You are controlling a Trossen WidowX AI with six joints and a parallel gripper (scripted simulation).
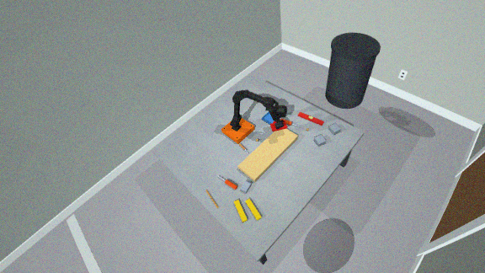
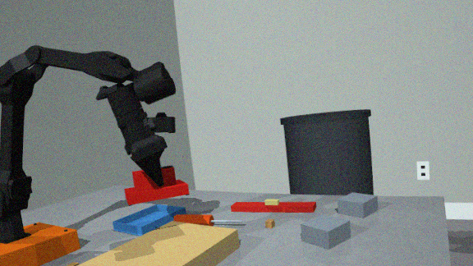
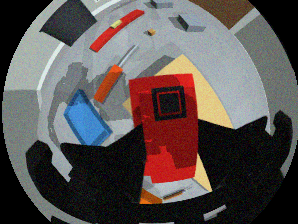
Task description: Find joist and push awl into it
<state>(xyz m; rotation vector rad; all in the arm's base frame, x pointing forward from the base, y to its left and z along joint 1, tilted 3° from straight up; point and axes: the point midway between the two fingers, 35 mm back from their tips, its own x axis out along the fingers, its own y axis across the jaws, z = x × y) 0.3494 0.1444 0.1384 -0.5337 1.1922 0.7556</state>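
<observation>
The red stud finder (image 1: 274, 128) (image 2: 141, 196) (image 3: 172, 167) is held level in the air. My gripper (image 1: 279, 125) (image 2: 159, 185) (image 3: 166, 123) is shut on its upper block. The blue tray (image 1: 267, 118) (image 2: 127, 227) (image 3: 75, 128) holds nothing that I can see and lies beside the held stud finder in the wrist view. An orange-handled tool (image 1: 287, 122) (image 2: 193, 219) (image 3: 108, 84) with a thin metal shaft, seemingly the awl, lies beside the tray. The tan floor panel (image 1: 261, 162) (image 2: 205, 242) (image 3: 210, 100) lies flat; the arm's shadow falls on its far end. No hole shows on its visible top.
A red level (image 1: 305, 116) (image 2: 246, 207) (image 3: 104, 41) and grey blocks (image 1: 320, 140) (image 2: 325, 233) (image 3: 190, 22) lie beyond the panel. Another orange-handled tool (image 1: 231, 184), a pencil-like stick (image 1: 212, 199) and two yellow bars (image 1: 240, 211) lie at the near end.
</observation>
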